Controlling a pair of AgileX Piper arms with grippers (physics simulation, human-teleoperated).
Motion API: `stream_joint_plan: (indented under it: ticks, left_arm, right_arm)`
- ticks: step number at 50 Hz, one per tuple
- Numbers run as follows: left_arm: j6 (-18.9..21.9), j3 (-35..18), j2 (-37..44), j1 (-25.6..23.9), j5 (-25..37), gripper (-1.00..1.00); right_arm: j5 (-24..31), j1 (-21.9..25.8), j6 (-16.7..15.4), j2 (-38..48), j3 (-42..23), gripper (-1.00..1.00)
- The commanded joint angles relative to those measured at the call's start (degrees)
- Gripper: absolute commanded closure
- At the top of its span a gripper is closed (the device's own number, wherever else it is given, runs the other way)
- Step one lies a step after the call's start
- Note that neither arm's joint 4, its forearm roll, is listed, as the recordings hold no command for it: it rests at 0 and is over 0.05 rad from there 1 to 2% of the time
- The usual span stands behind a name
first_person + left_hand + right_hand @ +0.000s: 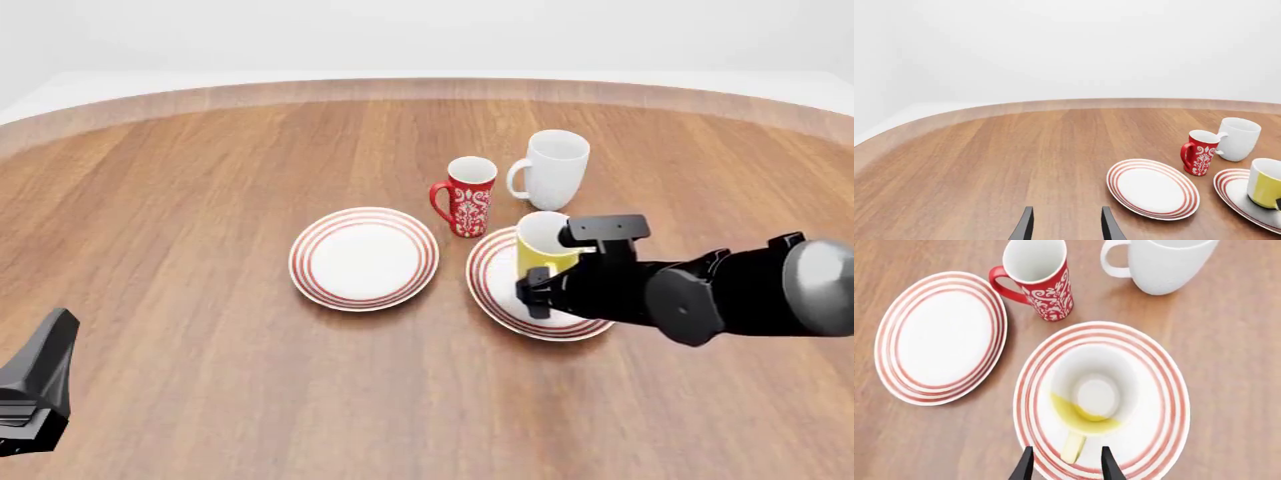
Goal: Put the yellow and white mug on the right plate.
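Yellow-outside, white-inside mug stands upright on the right red-ringed white plate; right jaws spread beside its handle, left jaws spread over the wooden desk.

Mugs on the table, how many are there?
3. The yellow mug stands on the right plate, by the right tool. The red mug is just behind the plates. The white mug is behind and to its right. None looks hidden.

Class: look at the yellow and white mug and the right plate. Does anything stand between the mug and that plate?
Nothing visible does. The yellow and white mug already stands upright on the right plate, its handle between the right gripper jaws. The red mug stands beside the plate.
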Motion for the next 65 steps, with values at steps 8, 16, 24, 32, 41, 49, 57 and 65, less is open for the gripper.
stream_joint_plan:
  ticks: [8,16,24,32,41,49,57,65]
  left_arm:
    - [0.00,0.00,0.00,0.00,0.00,-1.00]
    - [0.00,0.00,0.00,0.00,0.00,-1.00]
    - [0.00,0.00,0.00,0.00,0.00,-1.00]
    - [0.00,0.00,0.00,0.00,0.00,-1.00]
    - [0.00,0.00,0.00,0.00,0.00,-1.00]
    - [0.00,0.00,0.00,0.00,0.00,-1.00]
    - [0.00,0.00,0.00,0.00,0.00,-1.00]
    - [0.00,0.00,0.00,0.00,0.00,-1.00]
  right_arm:
    - [1.09,-0.34,-0.53,-4.73,2.61,-1.00]
    - [2.78,-0.64,-0.84,-7.71,2.83,-1.00]
    - [6.11,-0.95,-1.37,-12.15,2.54,-1.00]
    - [6.31,-1.09,-1.58,-14.35,3.38,-1.00]
    - [7.99,-1.04,-1.82,-17.01,3.31,-1.00]
    - [10.96,-1.29,-2.58,-21.23,2.98,-1.00]
    - [13.77,-1.28,-3.12,-25.03,2.55,-1.00]
    - [16.52,-1.23,-3.50,-28.91,2.17,-1.00]
